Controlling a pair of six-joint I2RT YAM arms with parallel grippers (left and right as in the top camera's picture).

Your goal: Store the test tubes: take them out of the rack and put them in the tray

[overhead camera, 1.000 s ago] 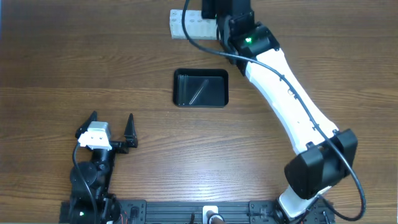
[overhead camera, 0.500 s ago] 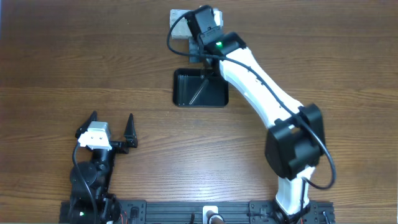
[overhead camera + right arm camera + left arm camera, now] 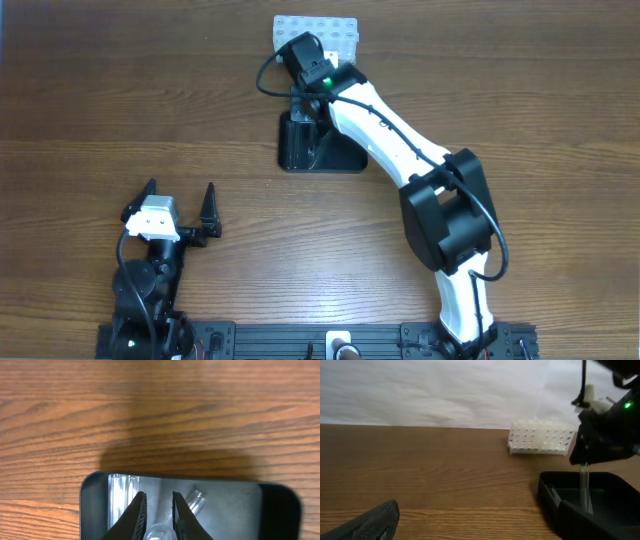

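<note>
Glass tube (image 3: 584,485) in right end effector (image 3: 157,498), over tray (image 3: 230,510).

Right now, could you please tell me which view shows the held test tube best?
Left wrist view: the test tube hangs upright into the tray. Right wrist view gives its round end between the fingers; top view: the right arm covers it.

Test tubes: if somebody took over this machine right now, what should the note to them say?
Right hand shut on a test tube, held upright over the tray.
Left hand open, resting near its base.
Done: other tubes already lie in the tray.
The rack stands beyond the tray.
Left: release the held tube, then check the rack. It looks empty.
</note>
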